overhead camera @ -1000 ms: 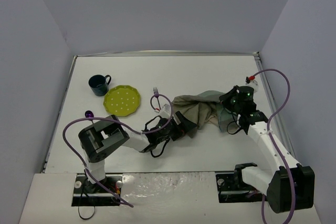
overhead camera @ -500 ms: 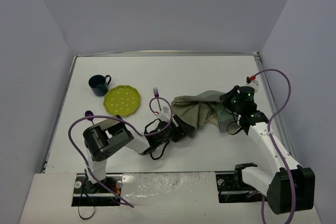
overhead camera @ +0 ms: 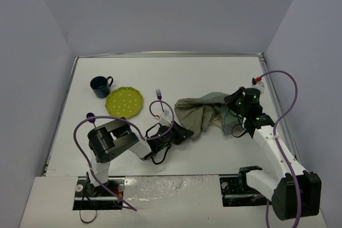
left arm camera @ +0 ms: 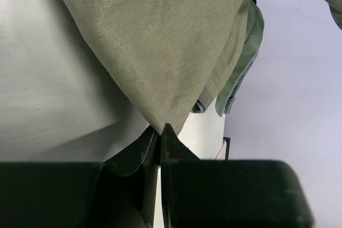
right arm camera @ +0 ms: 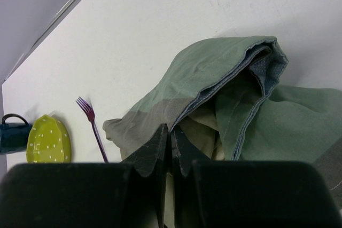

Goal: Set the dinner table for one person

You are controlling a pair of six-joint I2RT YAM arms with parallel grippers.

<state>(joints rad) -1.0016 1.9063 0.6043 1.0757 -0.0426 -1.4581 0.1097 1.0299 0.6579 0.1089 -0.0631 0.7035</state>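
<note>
While the left gripper (left arm camera: 160, 129) and right gripper (right arm camera: 170, 130) each pinch the crumpled placemat (overhead camera: 200, 113) with closed jaws, the fork (overhead camera: 158, 95), plate (overhead camera: 124, 102) and mug (overhead camera: 100, 86) lie at its ten o'clock.

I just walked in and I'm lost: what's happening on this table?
Both arms are working on a crumpled placemat on the table. The left arm's jaws are shut on one beige corner, and the right arm's jaws on its green right-hand end. The plate, mug and fork lie to its left, not yet arranged.

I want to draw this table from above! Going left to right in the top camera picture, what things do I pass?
purple spoon → dark blue mug → yellow-green plate → purple fork → beige-and-green cloth
</note>
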